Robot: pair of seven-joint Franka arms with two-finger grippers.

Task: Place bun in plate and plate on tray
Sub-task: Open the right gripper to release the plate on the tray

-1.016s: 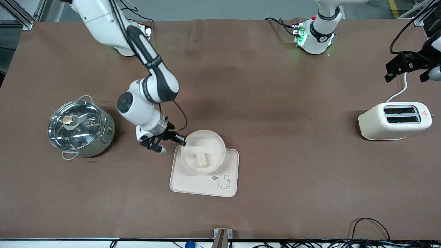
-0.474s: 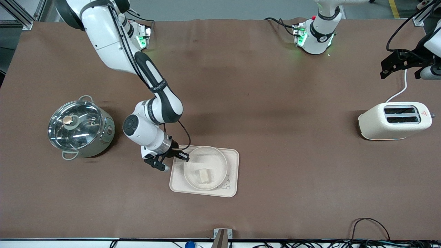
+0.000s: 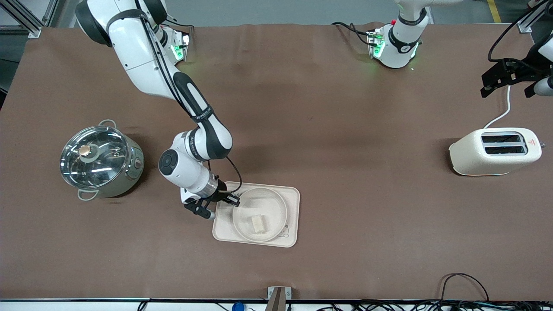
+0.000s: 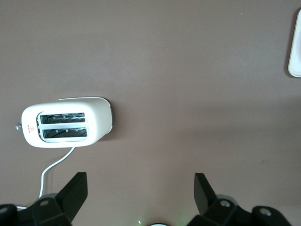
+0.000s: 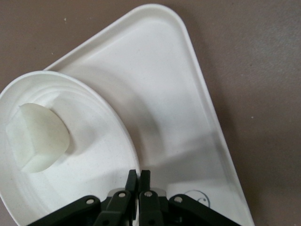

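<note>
The round cream plate (image 3: 259,214) sits on the cream rectangular tray (image 3: 224,231) and covers most of the tray's rabbit print. The small pale bun (image 3: 258,223) lies in the plate. My right gripper (image 3: 235,200) is shut on the plate's rim at the side toward the right arm's end of the table. In the right wrist view the fingers (image 5: 133,180) pinch the plate's rim (image 5: 120,127), with the bun (image 5: 40,136) in the plate and the tray (image 5: 164,99) under it. My left gripper (image 3: 510,77) hangs open and empty over the table's edge near the toaster, waiting.
A cream toaster (image 3: 494,151) stands toward the left arm's end of the table, also in the left wrist view (image 4: 66,121). A steel pot with a glass lid (image 3: 100,158) stands toward the right arm's end, close to the right arm's elbow.
My right gripper has carried the plate with the bun nearer the front camera and down onto the tray, over the rabbit print. The left gripper has shifted slightly.
</note>
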